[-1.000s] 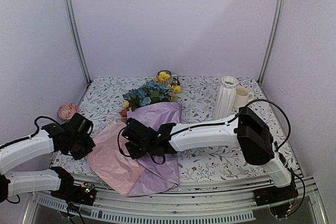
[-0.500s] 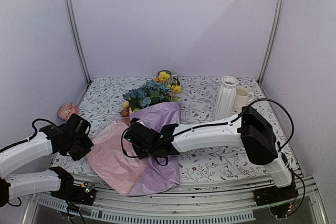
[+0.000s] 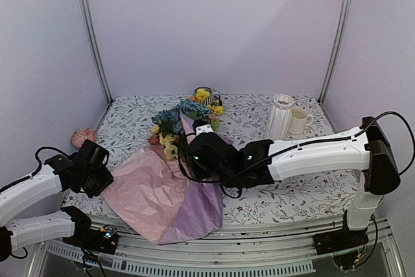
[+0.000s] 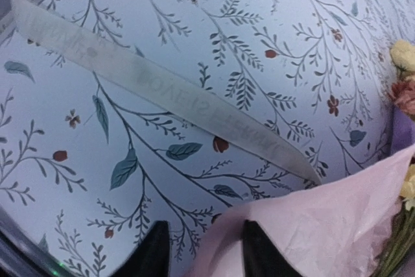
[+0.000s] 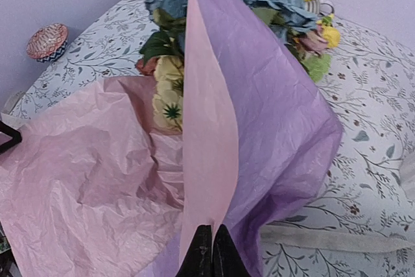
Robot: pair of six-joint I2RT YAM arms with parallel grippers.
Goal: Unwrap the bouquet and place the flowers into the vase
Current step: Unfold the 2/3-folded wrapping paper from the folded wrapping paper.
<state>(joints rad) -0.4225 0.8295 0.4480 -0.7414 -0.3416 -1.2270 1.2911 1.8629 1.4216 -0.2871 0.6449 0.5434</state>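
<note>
The bouquet's paper [image 3: 152,196] lies spread near the front edge, pink on the left and lilac on the right. My right gripper [image 5: 212,250] is shut on the edge of a lilac-pink flap [image 5: 259,102] and holds it upright. Behind the flap lie the flowers [image 5: 170,92], blue, yellow and pink, with their heads toward the back [image 3: 185,116]. My left gripper [image 4: 204,251] stands open at the paper's pink left corner [image 4: 311,225], which lies between its fingers. The cream ribbon [image 4: 162,89] lies loose on the cloth. The white ribbed vase [image 3: 280,120] stands at the back right.
A cream mug [image 3: 299,120] stands just right of the vase. A striped cup [image 3: 205,95] holding yellow blooms is at the back centre. A small patterned bowl [image 3: 82,137] sits at the left edge. A second strip of ribbon [image 5: 337,239] lies beside the lilac sheet.
My right gripper shut on the paper's edge and lifted the flap up and rightward, uncovering yellow blooms. My left gripper opened at the pink corner.
</note>
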